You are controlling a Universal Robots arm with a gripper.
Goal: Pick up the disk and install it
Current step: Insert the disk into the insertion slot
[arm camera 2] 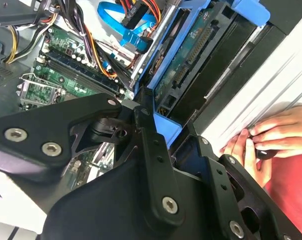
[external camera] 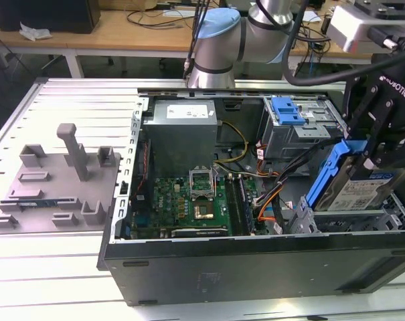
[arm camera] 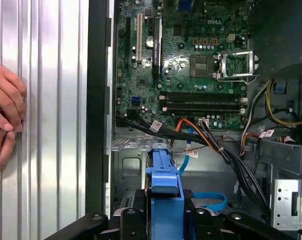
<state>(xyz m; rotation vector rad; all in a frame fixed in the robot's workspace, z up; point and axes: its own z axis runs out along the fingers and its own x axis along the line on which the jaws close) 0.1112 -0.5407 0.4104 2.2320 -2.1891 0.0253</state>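
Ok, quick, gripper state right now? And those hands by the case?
Gripper: half open and still opening around the disk, which is tilted over the case.
Person's hands: resting on the table beside the case, apart from the disk.

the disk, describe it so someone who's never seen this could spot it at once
Find the open black computer case and go to its end on the exterior view's right, where the gripper is. The disk is the flat silver slab between its fingers, tilted, with a white-and-blue label and bright blue bracket, unlike the blue latch on the grey cage or the plain grey power-supply box.
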